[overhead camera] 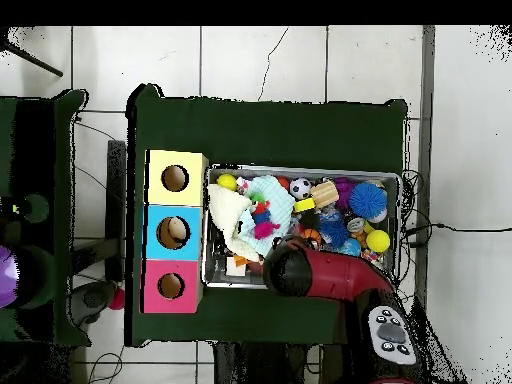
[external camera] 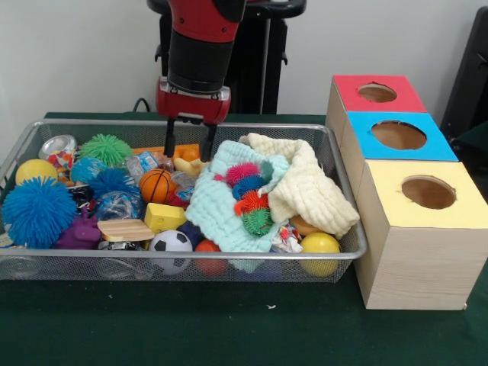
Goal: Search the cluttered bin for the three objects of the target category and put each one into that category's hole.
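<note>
The wire mesh bin (external camera: pixel 347 252) is full of toys; it also shows in the overhead view (overhead camera: pixel 300 169). A green puffer ball (external camera: pixel 107 149) lies at its far left. A large blue puffer ball (external camera: pixel 38 211) sits at the near left and a darker blue one (external camera: pixel 111 181) lies between them. My gripper (external camera: pixel 187 141) is open and empty, hanging over the bin's far middle, right of the green ball. The red-topped box's hole (external camera: pixel 377 92) is beyond the bin's right end, and shows in the overhead view (overhead camera: pixel 171 286). In the overhead view my arm (overhead camera: pixel 320 275) hides the gripper.
A light blue cloth (external camera: pixel 217 206) carries several small spiky balls (external camera: pixel 252 202), next to a cream cloth (external camera: pixel 309 191). A football (external camera: pixel 170 242), basketball (external camera: pixel 155 185), yellow balls (external camera: pixel 320 244) and blocks (external camera: pixel 126 229) crowd the bin. The blue-topped box (external camera: pixel 398 135) and the yellow-topped box (external camera: pixel 428 192) stand nearer the camera than the red one.
</note>
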`<state>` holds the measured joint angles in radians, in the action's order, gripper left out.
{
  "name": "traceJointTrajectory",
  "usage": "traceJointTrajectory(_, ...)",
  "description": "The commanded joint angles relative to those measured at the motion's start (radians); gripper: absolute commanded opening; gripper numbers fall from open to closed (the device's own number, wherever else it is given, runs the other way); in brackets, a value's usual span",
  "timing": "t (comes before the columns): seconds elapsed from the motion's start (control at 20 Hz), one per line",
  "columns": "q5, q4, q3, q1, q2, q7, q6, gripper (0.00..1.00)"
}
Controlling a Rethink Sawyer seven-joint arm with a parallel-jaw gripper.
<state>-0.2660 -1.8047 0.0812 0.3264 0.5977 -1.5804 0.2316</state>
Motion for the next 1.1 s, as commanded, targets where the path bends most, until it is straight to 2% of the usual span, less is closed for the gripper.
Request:
traceJointTrajectory(0.05, 0.039, -0.082, -0.086, -0.001, -0.051, -0.189, -0.049, 1.0)
traceJointTrajectory(0.4, 0.084, -0.108, -0.09, -0.016, -0.05, -0.222, -0.06, 1.0)
traceJointTrajectory(0.7, 0.114, -0.087, -0.09, -0.017, -0.056, -0.199, 0.005, 1.0)
traceJointTrajectory(0.9, 0.111, -0.061, -0.078, -0.026, -0.068, -0.169, 0.029, 1.0)
traceJointTrajectory(1.1, 0.094, -0.04, -0.05, -0.043, -0.085, -0.167, -0.017, 1.0)
